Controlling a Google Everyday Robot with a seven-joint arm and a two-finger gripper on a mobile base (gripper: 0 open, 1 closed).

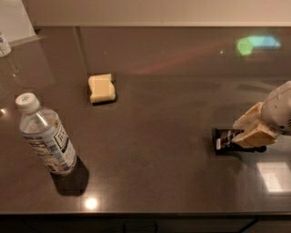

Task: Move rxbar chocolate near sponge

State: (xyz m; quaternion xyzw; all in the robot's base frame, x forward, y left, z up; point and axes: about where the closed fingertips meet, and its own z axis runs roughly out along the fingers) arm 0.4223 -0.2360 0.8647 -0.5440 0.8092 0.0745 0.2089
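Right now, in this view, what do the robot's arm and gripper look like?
The gripper, at the counter's right side, is cream-coloured and wedge-shaped. The arm segment behind it is rounded and white. No cables show.

Place: maybe a kitchen or a snack room.
Surface: a dark, shiny counter by a pale wall.
Things: a sponge, a water bottle.
Gripper: far right, at the rxbar chocolate.
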